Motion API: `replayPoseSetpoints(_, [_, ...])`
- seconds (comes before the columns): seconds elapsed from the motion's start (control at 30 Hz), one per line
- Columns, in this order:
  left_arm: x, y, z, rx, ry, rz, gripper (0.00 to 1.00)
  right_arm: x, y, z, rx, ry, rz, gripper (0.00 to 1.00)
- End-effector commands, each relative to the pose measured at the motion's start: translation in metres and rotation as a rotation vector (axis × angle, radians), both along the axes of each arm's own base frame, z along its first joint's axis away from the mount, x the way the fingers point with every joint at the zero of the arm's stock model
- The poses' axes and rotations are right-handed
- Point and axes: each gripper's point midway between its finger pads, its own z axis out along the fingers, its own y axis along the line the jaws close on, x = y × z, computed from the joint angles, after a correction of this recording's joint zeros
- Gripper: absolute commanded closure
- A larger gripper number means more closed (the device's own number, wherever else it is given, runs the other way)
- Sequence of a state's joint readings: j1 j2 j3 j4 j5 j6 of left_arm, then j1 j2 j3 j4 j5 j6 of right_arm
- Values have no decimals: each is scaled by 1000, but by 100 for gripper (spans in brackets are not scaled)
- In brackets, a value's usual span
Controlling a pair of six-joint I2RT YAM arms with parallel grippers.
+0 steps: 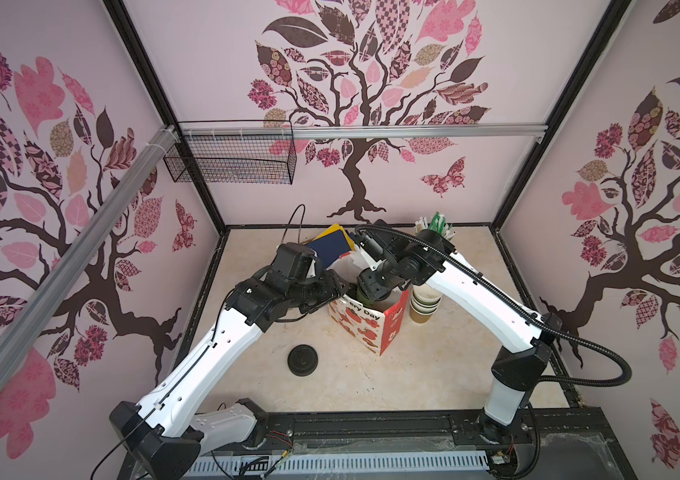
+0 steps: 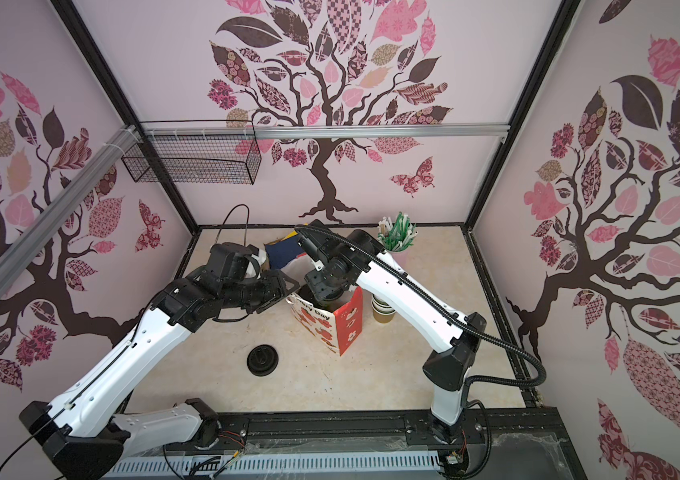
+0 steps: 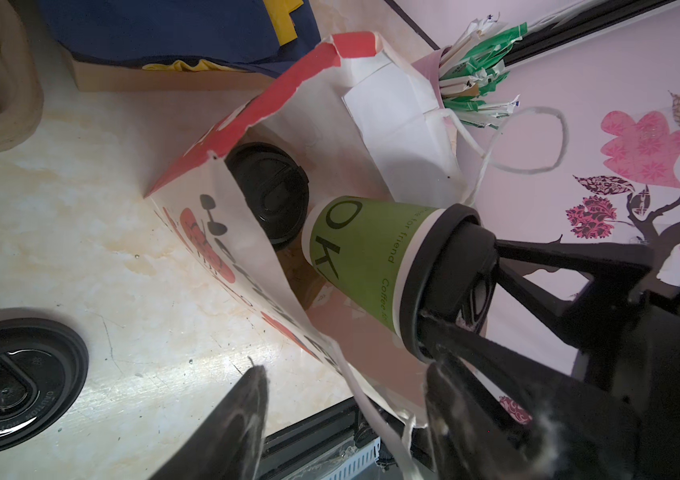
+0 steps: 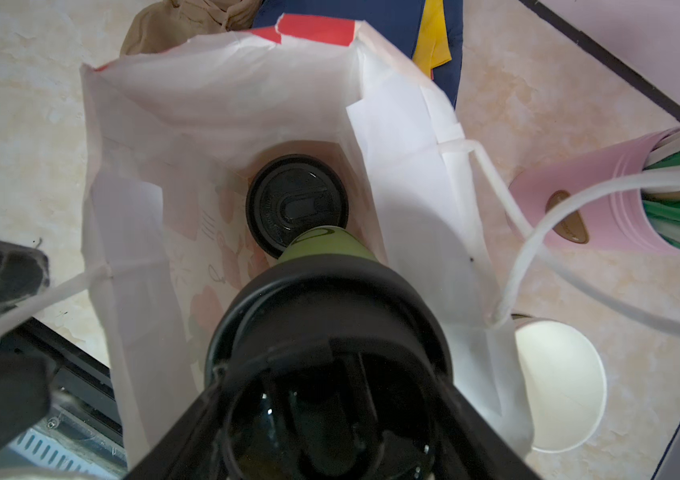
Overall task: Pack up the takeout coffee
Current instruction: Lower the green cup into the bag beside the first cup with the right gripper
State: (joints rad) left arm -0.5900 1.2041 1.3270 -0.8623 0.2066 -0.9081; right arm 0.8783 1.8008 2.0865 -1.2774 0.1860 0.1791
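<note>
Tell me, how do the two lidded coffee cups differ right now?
The seated cup stands free on the floor of the paper bag; the held cup hangs partway in, gripped by its lid in the right fingers. The seated cup shows only its lid; the held cup shows its green side. Both wear black sip lids.

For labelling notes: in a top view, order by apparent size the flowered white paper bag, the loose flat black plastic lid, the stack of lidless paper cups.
1. flowered white paper bag
2. stack of lidless paper cups and loose flat black plastic lid: nearly alike, stack partly hidden.
</note>
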Motion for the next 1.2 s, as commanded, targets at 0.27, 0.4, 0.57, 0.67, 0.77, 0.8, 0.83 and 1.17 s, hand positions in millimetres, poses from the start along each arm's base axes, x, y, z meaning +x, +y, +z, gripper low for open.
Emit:
replayPoseSetpoints(0.27, [16,4,-24,91,37,51,48,2,-4,-2,-7,2,2,32])
replayPoseSetpoints(0.4, [16,5,-26,107,42,41,59,1,-6,-4,-8,8,2,32])
replayPoseSetpoints(0.57, [13,8,-30,134,50,32,69,-2,-7,-6,-11,21,6,32])
replayPoseSetpoints(0.67, [12,9,-30,141,52,29,72,-4,-7,-8,-13,33,14,32])
replayPoseSetpoints(0.77, [11,9,-30,141,54,26,75,-7,-7,-9,-12,49,20,32])
replayPoseSetpoints(0.8, [10,10,-28,139,51,25,76,-8,-7,-9,-11,56,22,32])
replayPoseSetpoints(0.83, [9,9,-27,138,51,22,78,-10,-7,-10,-13,64,27,32])
replayPoseSetpoints(1.17, [5,9,-20,127,46,5,79,-24,-14,-25,-47,130,40,33])
